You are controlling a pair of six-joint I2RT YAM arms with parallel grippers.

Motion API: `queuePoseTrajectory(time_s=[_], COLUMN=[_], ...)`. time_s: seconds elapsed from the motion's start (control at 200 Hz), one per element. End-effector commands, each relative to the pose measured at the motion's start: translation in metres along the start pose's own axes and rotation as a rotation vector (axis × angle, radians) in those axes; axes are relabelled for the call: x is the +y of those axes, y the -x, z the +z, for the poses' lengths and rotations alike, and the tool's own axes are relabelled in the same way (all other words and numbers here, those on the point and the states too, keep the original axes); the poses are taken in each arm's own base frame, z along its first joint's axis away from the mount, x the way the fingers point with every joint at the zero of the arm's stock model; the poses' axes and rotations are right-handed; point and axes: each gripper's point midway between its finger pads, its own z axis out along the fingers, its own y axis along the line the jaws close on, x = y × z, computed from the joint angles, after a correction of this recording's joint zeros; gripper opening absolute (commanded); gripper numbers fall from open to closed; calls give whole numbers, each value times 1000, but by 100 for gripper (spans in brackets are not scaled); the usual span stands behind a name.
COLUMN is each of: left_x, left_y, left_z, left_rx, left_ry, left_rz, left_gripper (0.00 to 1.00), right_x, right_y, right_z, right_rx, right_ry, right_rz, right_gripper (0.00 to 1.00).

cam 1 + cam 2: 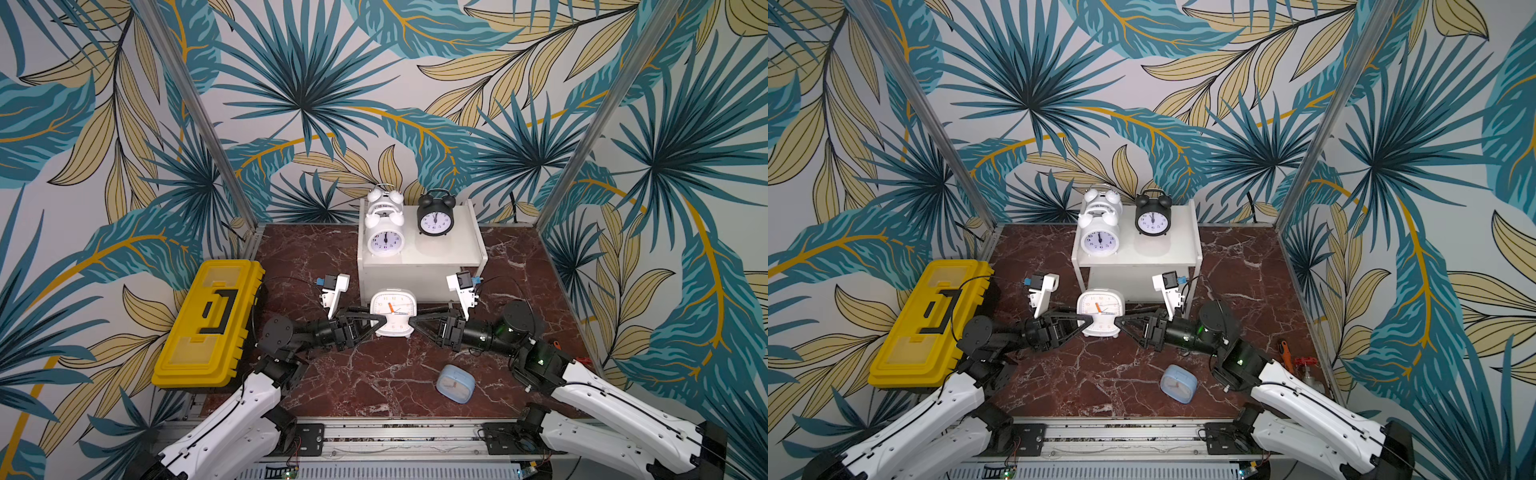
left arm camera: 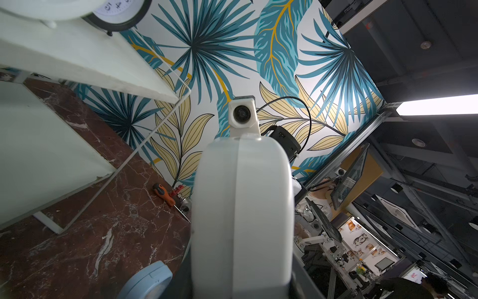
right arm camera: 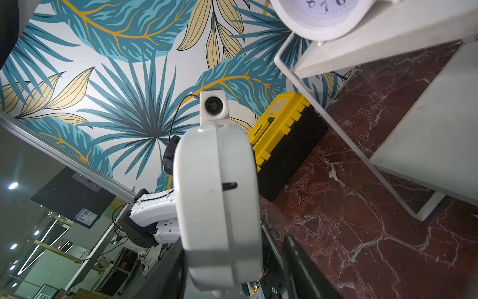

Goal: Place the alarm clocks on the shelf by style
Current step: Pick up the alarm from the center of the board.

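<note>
A white rounded-square alarm clock is held in the air, tilted back, just in front of the shelf, with a gripper at each side. My left gripper is shut on its left side; in the left wrist view the clock fills the space between the jaws. My right gripper is open around the right side: one finger stands apart from the clock. On the shelf's top board stand two white twin-bell clocks, one behind the other, and a black one. A light-blue clock lies on the table.
A yellow toolbox lies shut at the left beside my left arm. An orange-handled screwdriver and a red valve lie by the right wall. The shelf's lower tier opens right behind the held clock.
</note>
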Motion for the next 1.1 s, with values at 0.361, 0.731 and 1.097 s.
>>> queuePoseTrajectory(time_s=[0.361, 0.731, 1.097], left_x=[-11, -11, -12], left_y=[3, 3, 6], left_z=[1, -4, -3], left_rx=[8, 28, 30], left_ry=[-43, -19, -16], left_rz=[48, 64, 84], left_gripper=[40, 81, 60], right_x=[5, 5, -1], right_y=[5, 17, 12], right_z=[5, -6, 1], right_rx=[-8, -67, -49], right_ry=[27, -23, -18], right_rz=[3, -40, -21], right_gripper=[27, 21, 20])
